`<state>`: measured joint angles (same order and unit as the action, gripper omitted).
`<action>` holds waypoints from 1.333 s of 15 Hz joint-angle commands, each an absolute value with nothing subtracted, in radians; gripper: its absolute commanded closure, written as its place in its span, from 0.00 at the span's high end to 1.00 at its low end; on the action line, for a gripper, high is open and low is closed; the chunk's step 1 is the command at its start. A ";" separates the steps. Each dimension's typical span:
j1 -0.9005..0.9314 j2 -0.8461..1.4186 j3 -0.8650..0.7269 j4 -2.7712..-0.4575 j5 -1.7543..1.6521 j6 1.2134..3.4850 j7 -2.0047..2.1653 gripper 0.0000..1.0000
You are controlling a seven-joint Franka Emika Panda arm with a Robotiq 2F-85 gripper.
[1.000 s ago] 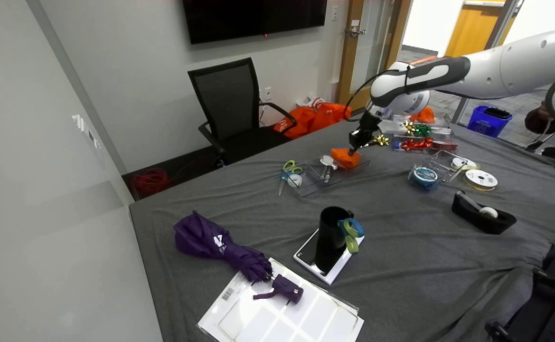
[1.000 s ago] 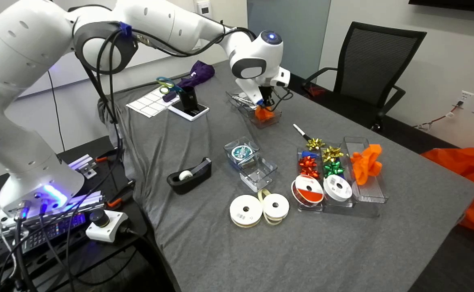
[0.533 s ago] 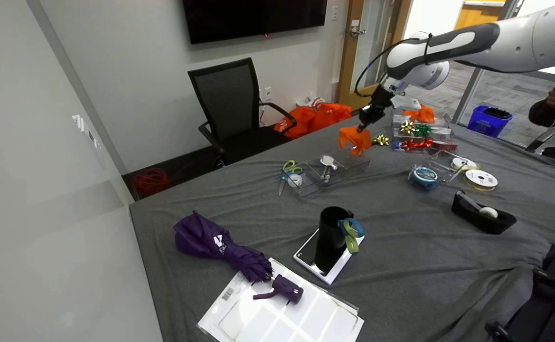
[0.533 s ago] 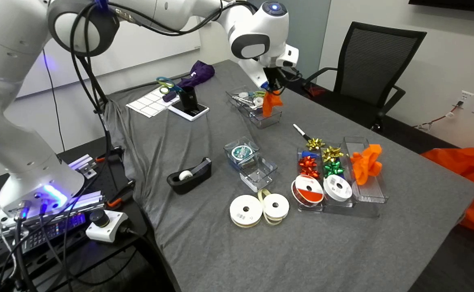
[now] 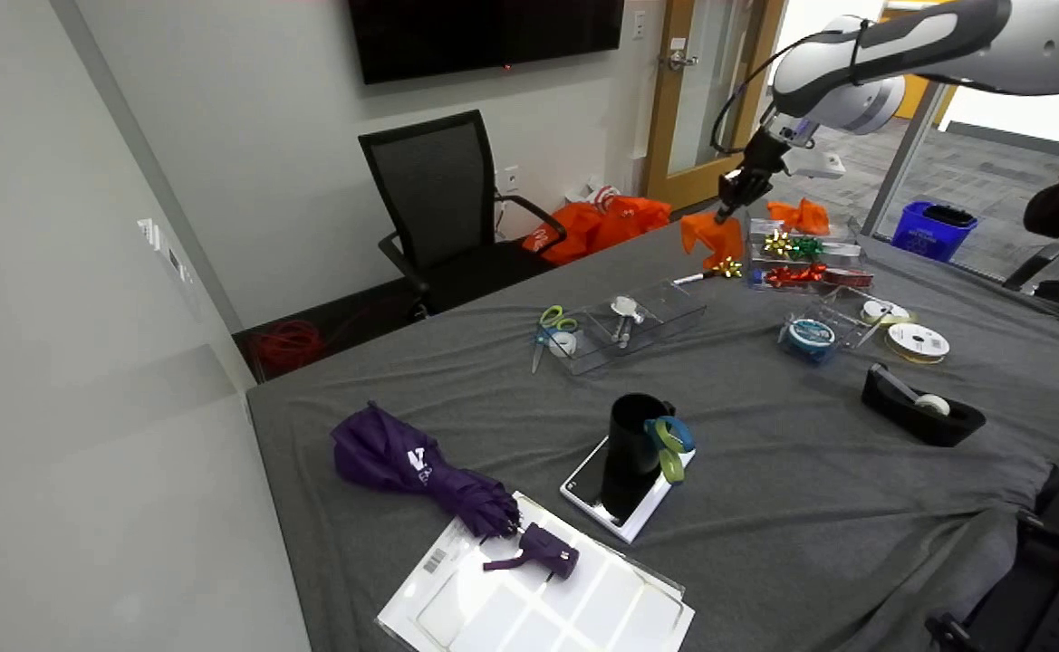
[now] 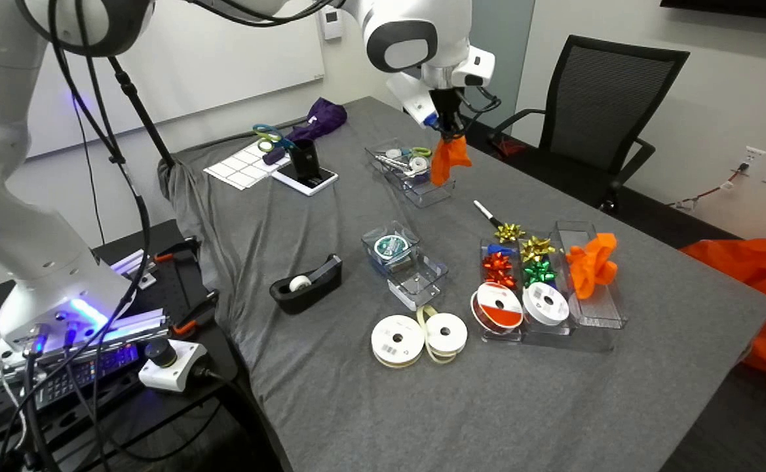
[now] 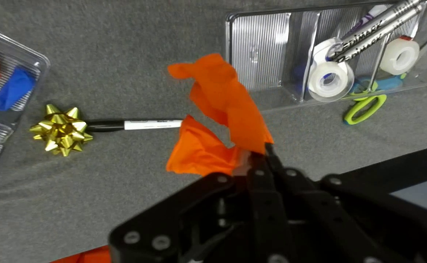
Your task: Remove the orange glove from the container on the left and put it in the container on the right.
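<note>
My gripper (image 7: pixel 268 150) is shut on an orange glove (image 7: pixel 240 113), which hangs crumpled from the fingertips in the air. In both exterior views the gripper (image 5: pixel 722 215) (image 6: pixel 449 136) holds the glove (image 5: pixel 717 241) (image 6: pixel 448 162) above the table. The left container (image 6: pixel 427 195) is a clear divided tray; its end compartment (image 7: pixel 259 51) is bare in the wrist view. The right containers are clear trays; one (image 6: pixel 605 314) holds another orange glove (image 6: pixel 592 265). That second glove also shows in an exterior view (image 5: pixel 801 217). Only a tray corner (image 7: pixel 39 64) shows in the wrist view.
A gold bow (image 7: pixel 61 130) and a marker (image 7: pixel 151 124) lie on the table between the containers. Bows and ribbon spools (image 6: pixel 545 303) fill neighbouring trays. A small clear box (image 6: pixel 415 278), a tape dispenser (image 6: pixel 307 282) and a black cup (image 5: pixel 635 435) stand nearby.
The gripper has lifted the orange glove out of the left container, up and toward the right containers. In the earliest frames the glove was still in that tray.
</note>
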<state>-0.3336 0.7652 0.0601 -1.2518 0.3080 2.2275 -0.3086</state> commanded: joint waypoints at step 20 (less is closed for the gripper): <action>-0.512 0.771 0.002 -1.182 0.452 2.345 -0.209 0.00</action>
